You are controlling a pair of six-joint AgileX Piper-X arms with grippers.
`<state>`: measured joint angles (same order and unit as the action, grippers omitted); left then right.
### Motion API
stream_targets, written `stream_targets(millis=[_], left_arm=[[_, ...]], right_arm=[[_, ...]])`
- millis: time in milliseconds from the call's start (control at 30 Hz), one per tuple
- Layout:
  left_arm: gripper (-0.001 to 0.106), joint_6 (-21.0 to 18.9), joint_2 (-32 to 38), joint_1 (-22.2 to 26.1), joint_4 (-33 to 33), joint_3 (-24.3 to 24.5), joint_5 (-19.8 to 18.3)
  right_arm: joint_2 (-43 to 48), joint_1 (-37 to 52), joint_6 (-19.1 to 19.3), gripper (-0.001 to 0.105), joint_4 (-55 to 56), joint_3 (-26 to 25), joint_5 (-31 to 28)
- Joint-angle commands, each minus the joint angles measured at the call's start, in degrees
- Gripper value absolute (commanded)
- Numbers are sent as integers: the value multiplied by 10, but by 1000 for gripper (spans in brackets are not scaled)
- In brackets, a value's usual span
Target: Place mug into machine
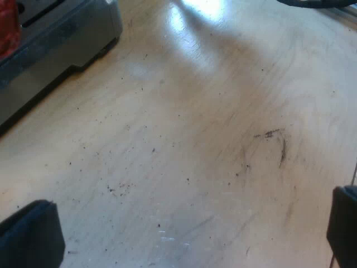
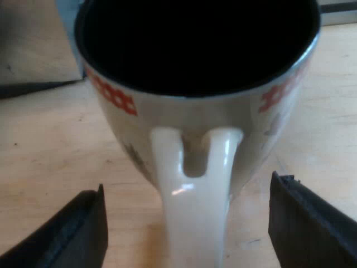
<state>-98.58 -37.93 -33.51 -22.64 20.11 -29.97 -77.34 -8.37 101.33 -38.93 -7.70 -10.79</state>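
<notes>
A cream mug (image 2: pixel 195 106) with a dark inside and red patterns below its rim stands upright on the wooden table. Its handle (image 2: pixel 192 195) points toward my right gripper (image 2: pixel 189 223), which is open, one black finger on each side of the handle and neither touching it. My left gripper (image 1: pixel 189 234) is open over bare wood, with nothing between its fingers (image 1: pixel 30 234). The grey base of the espresso machine (image 1: pixel 56 50) stands on the table beyond the left gripper, with something red (image 1: pixel 8 28) showing at it.
The wooden table (image 1: pixel 212 139) carries dark specks and a scuff mark (image 1: pixel 273 142). A grey object's edge (image 2: pixel 33 84) lies on the table beside the mug, past it.
</notes>
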Motion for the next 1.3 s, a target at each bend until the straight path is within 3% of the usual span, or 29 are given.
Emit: stream_targets(millis=[33, 133, 367, 667, 867, 1133, 1300], left_arm=[[98, -5, 1, -3, 3, 2, -7], [98, -5, 1, -3, 3, 2, -7], [98, -5, 1, -3, 3, 2, -7], [98, -5, 1, -3, 3, 2, -7], [98, -5, 1, -3, 3, 2, -7], [98, -5, 1, -3, 3, 2, -7], [98, -5, 1, -3, 3, 2, -7]], right_arm=[[2, 2, 4, 63, -10, -5, -2], [2, 2, 4, 58, -17, -5, -7], [2, 2, 4, 36, -43, -5, -37], [-10, 2, 4, 31, -41, -6, -40], [-15, 2, 6, 0, -49, -6, -31], [-6, 0, 29, 0, -54, -4, -17], [68, -32, 30, 0, -54, 38, -18]])
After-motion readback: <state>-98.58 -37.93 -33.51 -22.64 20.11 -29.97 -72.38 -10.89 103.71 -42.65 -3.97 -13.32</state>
